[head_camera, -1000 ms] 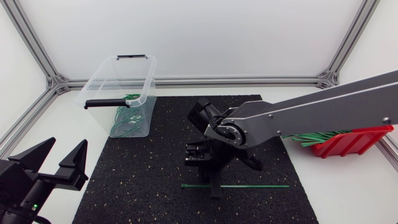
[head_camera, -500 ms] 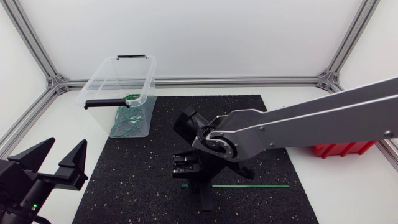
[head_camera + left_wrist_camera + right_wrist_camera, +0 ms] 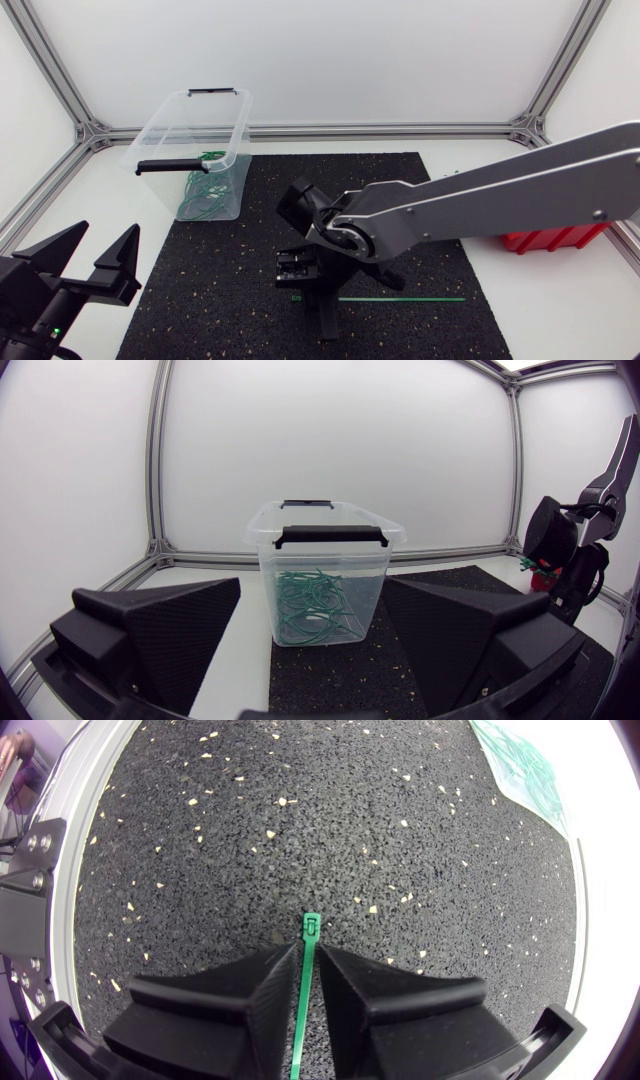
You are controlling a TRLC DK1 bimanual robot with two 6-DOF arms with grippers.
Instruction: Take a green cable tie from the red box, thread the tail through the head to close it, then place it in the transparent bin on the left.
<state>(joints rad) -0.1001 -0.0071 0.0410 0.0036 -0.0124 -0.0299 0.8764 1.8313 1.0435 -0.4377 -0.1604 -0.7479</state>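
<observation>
Surface matting (image 3: 200, 280) carries one green cable tie (image 3: 400, 298), out of the red box (image 3: 555, 238) yet unthreaded. Right tool (image 3: 309, 950) straddles it near the head; whether it pinches, I cannot tell.

The white bench (image 3: 560, 315) carries a black speckled mat (image 3: 220, 280) with a green cable tie (image 3: 400, 298) lying on it, a transparent bin (image 3: 215, 190) far left and a red box (image 3: 555, 238) right.
</observation>
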